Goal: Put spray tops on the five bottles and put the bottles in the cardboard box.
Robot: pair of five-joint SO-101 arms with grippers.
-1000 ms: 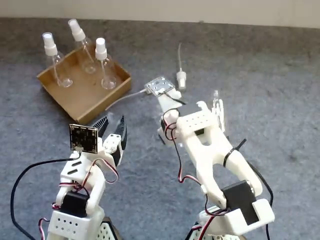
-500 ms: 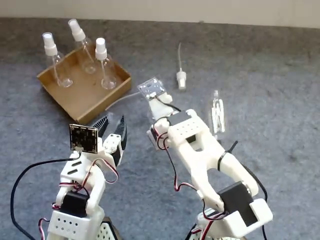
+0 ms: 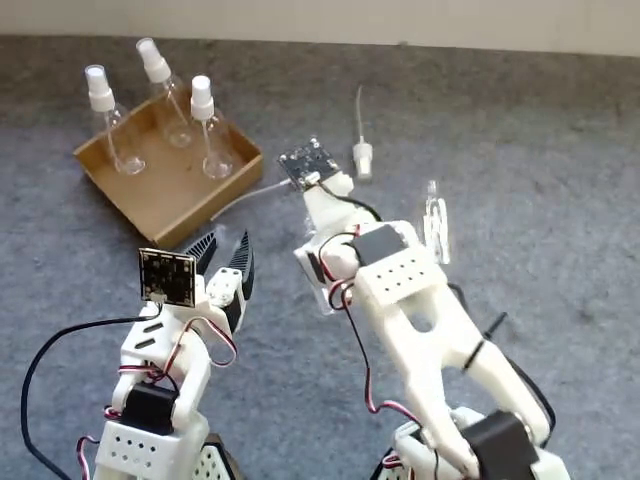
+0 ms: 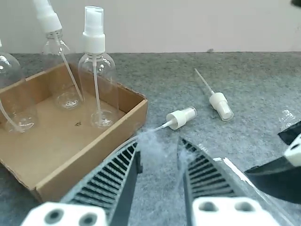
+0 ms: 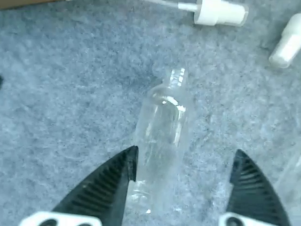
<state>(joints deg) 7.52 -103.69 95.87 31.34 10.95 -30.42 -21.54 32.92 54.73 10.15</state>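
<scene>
- Black right gripper (image 5: 184, 157): jaws wide, holding nothing, straddling clear plastic uncapped bottle (image 5: 162, 141) lying on grey carpet (image 5: 56, 84).
- Opened and rose off this bottle in the last second; I judge a move to the other bare bottle is next.
- Long axis runs along my reach, neck pointing away toward nearest loose white spray top (image 5: 220, 13).

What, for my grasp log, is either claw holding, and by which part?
Nothing now. The right claw is open astride the lying capless bottle; the left claw is open and empty.
</scene>
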